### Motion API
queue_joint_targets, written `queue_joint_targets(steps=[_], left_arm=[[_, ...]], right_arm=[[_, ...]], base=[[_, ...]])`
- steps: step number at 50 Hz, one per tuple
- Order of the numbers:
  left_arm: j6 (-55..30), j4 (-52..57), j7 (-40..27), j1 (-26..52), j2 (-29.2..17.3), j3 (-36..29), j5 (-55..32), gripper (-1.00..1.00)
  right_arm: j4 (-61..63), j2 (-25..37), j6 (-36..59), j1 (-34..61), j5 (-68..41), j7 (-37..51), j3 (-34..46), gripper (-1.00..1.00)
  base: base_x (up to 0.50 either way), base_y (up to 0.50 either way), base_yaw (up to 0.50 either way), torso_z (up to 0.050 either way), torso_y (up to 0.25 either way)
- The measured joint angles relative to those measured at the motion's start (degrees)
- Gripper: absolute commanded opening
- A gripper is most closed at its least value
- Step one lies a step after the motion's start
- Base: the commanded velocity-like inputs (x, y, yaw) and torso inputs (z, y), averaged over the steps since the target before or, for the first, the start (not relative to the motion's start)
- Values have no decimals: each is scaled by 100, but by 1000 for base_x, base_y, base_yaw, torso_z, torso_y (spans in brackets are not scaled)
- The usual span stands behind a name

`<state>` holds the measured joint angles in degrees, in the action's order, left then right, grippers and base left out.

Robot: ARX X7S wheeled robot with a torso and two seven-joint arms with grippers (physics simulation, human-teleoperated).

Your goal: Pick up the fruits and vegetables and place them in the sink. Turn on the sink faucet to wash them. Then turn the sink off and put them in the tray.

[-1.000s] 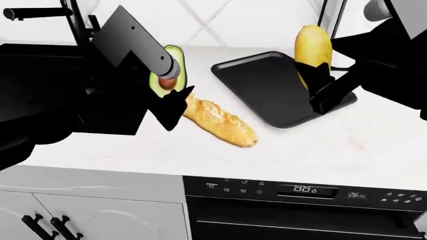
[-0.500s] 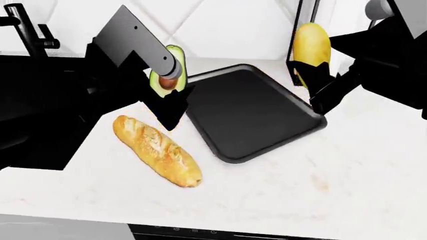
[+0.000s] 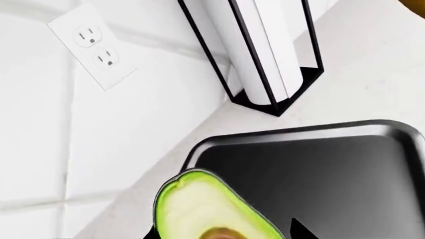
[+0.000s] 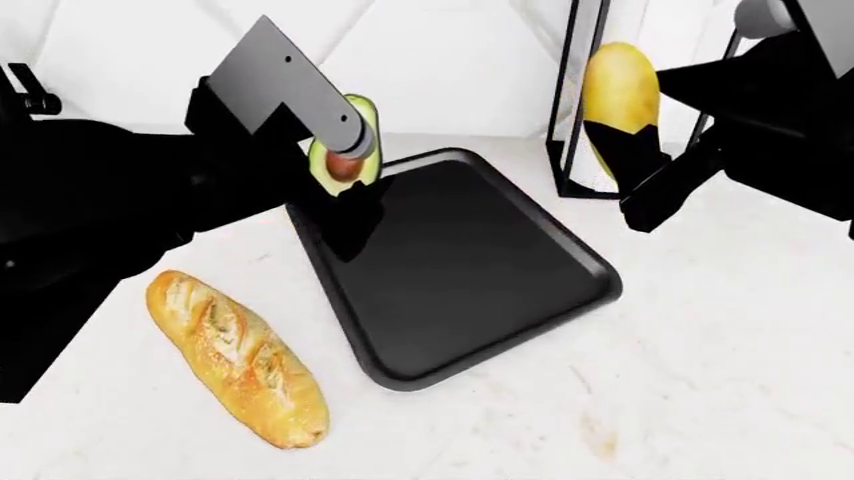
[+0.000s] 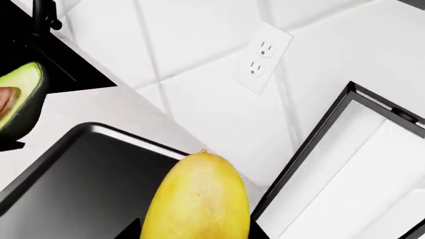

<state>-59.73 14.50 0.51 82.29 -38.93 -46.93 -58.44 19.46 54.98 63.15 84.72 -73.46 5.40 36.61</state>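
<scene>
Avocado half [image 4: 344,146] is sitting clamped in the left gripper [image 4: 350,195], held above the back left corner of the tray [image 4: 534,300], its cut face and brown pit turned toward the head camera and its long axis standing roughly upright. To its left, the baguette [image 4: 238,355] is lying on the counter [image 4: 721,380] beside the tray, apart from it. The tray is resting between the two arms, so both loads are hanging near their goal; the left arm looks the nearer, already over the rim. Further right, the yellow fruit [image 4: 621,95] is being gripped at its lower end by the right gripper [image 4: 638,175], upright, hovering over the counter just off the tray's far right edge, in front of the wire-framed paper towel holder [image 4: 587,130]. Both sets of fingertips are largely lost in black silhouette, the sink is indistinguishable within the dark mass at left, and the faucet is cut off.
</scene>
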Motion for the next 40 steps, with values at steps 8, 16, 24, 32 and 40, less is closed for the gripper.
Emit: queue_joint_targets(steps=[8,16,24,32,40], left_arm=[[88,-626,316,166,336,-304,321,-100],[281,-1635,765,405,868,-686,751,-100],[568,-2956,1376,590,1536,-1098,1163,-100],[816,-4316,2087,739,2222,-1533,1498,-100],[1245,-5604,2748,799,2832,-1865,1801,-100]], right_arm=[[71,4,-34,29,-4,-48,-8,-100],[122,-2,-89,32,38,-112,7,-100],[150,-13,-139,34,94,-160,26,-100],[149,-40,-198,16,165,-199,55,-100],[145,-56,-242,-7,208,-216,73,-100]], base=[[0,0,0,0,1],[0,0,0,0,0],[0,0,0,0,1],[0,0,0,0,0],[0,0,0,1,0]])
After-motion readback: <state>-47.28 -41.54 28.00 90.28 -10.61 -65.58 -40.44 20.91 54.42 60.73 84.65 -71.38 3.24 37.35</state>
